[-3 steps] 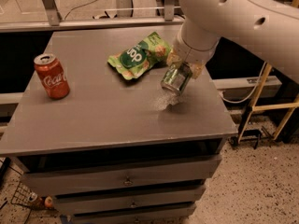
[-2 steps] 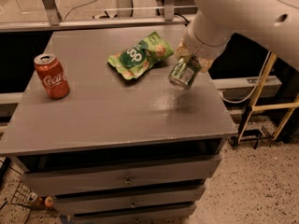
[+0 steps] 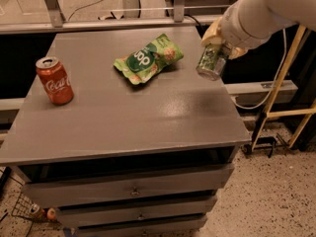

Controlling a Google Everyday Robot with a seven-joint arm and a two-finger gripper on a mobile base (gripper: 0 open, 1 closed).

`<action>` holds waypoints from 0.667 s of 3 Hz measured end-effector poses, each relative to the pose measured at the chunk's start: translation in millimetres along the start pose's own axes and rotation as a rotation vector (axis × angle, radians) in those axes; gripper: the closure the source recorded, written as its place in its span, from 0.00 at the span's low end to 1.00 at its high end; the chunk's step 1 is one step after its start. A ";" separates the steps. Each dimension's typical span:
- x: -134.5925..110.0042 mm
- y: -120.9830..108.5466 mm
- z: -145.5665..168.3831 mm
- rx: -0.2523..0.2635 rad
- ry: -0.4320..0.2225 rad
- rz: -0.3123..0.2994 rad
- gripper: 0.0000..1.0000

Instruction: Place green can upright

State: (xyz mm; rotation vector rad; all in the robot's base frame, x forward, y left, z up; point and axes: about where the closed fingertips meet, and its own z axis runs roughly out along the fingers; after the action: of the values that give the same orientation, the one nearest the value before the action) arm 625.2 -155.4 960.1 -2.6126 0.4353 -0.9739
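The green can [image 3: 212, 62], shiny with mottled green-and-silver print, hangs tilted in the air above the right edge of the grey cabinet top [image 3: 123, 112]. My gripper [image 3: 217, 46] is shut on its upper end, coming in from the upper right under the white arm. The can's lower silver end points down and to the left and touches nothing.
A red Coca-Cola can [image 3: 54, 80] stands upright at the left of the cabinet top. A flat green snack bag [image 3: 148, 58] lies at the back middle. Drawers sit below the top. A yellow-legged stand [image 3: 286, 83] is to the right on the speckled floor.
The gripper has lifted the green can off the top and carried it up and to the right, near the cabinet's right edge.
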 end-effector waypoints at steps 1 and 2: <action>6.4 4.5 11.6 0.103 -0.072 -0.029 1.00; 9.1 2.0 11.1 0.122 -0.076 -0.111 1.00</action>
State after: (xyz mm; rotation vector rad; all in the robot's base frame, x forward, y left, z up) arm 638.9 -158.7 956.6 -2.5756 0.2068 -0.9022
